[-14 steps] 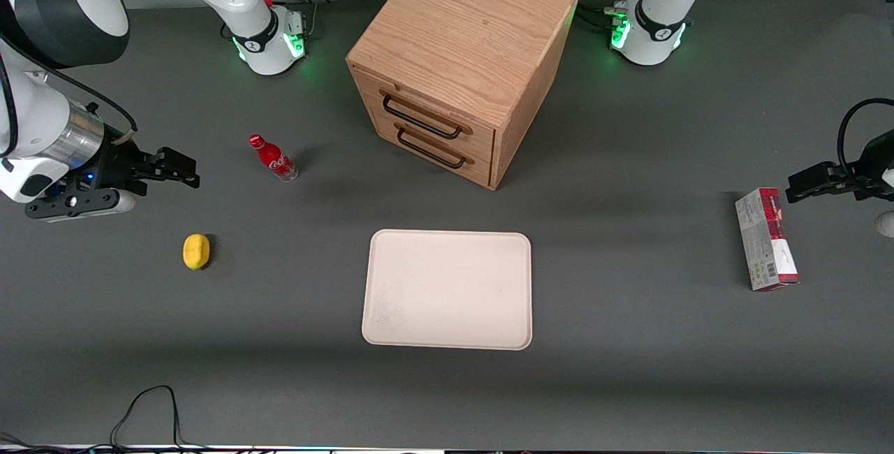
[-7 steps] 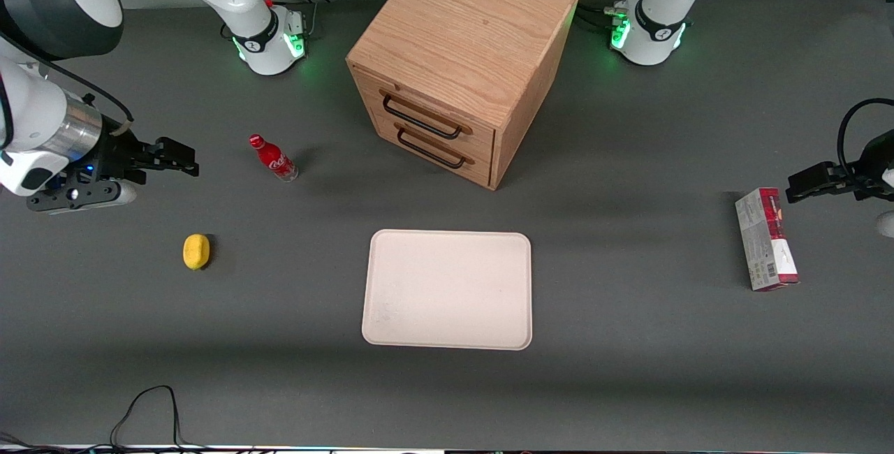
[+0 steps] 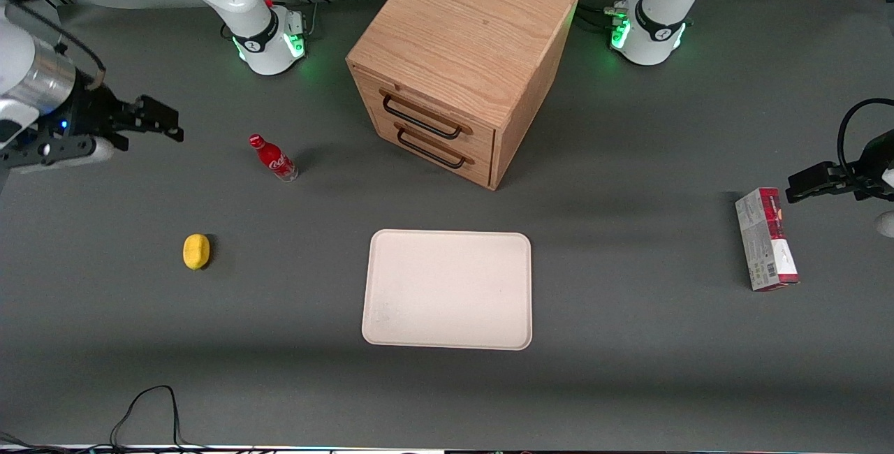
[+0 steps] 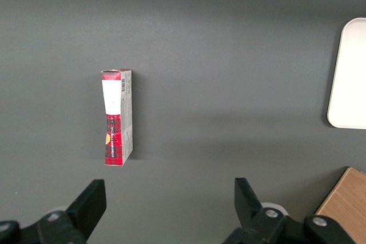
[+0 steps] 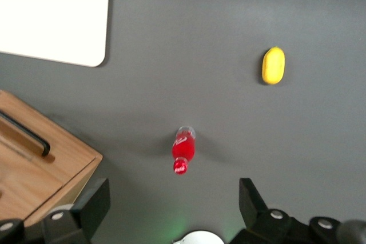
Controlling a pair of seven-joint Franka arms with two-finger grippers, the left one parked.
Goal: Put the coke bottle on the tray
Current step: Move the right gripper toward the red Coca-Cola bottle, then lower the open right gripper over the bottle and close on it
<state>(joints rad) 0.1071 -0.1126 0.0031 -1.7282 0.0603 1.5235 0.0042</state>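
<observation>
The coke bottle (image 3: 273, 158) (image 5: 183, 150), small and red with a red cap, stands upright on the dark table, farther from the front camera than the tray. The cream-white tray (image 3: 447, 290) (image 5: 54, 12) lies flat in front of the wooden cabinet, with nothing on it. My gripper (image 3: 167, 126) (image 5: 173, 207) hangs above the table toward the working arm's end, well apart from the bottle. Its fingers stand wide open with nothing between them.
A wooden drawer cabinet (image 3: 461, 63) (image 5: 34, 164) stands beside the bottle. A yellow object (image 3: 196, 251) (image 5: 273, 65) lies nearer the front camera than the bottle. A red-and-white carton (image 3: 766, 239) (image 4: 117, 116) lies toward the parked arm's end.
My gripper has shifted upward in the front view, away from the yellow object, and stays open. The bottle and tray have not moved.
</observation>
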